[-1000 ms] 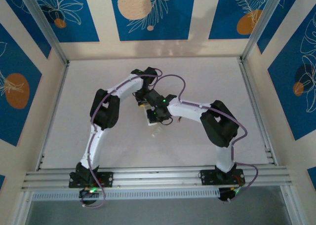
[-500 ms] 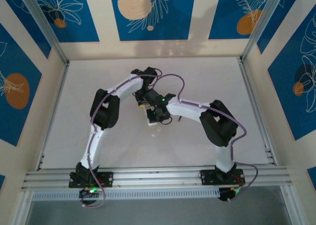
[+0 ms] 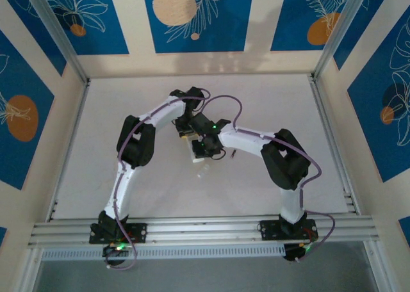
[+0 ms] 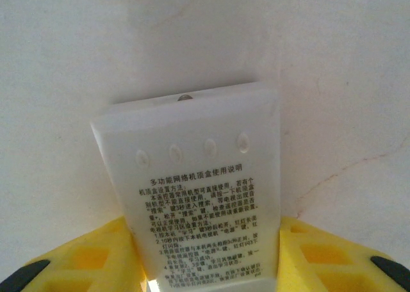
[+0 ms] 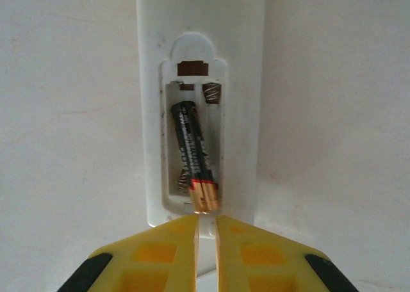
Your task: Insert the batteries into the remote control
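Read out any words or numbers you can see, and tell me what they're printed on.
"多功能网络机顶盒使用说明": heading on the back of the white plastic remote control.
Smaller Chinese lines beneath it: too blurred to read.
Print along the dark slim battery: too small to read.

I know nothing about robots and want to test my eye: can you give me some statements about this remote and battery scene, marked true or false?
1. The remote control has its battery compartment open. True.
2. Two batteries sit in it. False: one battery shows there.
3. That battery lies straight in its slot. False: it lies slanted.
4. The left gripper clamps the remote control by its sides. True.
5. The right gripper stands wide open. False: its fingers are nearly together at the battery's coppery end.
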You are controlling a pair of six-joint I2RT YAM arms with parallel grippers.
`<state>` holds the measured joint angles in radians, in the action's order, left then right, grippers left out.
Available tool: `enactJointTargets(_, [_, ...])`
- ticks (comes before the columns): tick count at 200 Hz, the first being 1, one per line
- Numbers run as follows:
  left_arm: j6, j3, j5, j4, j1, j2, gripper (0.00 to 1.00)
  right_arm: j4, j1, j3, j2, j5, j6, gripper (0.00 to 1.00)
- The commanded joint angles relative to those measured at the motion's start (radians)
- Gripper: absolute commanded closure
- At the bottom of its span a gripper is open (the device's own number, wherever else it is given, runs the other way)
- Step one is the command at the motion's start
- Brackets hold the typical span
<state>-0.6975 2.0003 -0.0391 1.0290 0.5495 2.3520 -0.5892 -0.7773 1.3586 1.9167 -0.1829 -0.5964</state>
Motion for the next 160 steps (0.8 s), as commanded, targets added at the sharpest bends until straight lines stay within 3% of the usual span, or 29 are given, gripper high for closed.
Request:
enactJointTargets(1, [0.032,0.015,-0.004,0.052,0.01,-0.006,0.58,0.027,0.025,-0.014,-0.063,-0.01,-0.018,0.84])
enactJointTargets(51, [0.033,0.015,-0.014,0.045,0.005,-0.016,0.58,0.073,0.022,-0.018,-0.1,0.01,-0.029,0.81])
enactJointTargets(160, [0.033,0.012,-0.035,0.039,-0.002,-0.017,0.56,0.193,-0.016,-0.051,0.017,0.033,0.079,0.76])
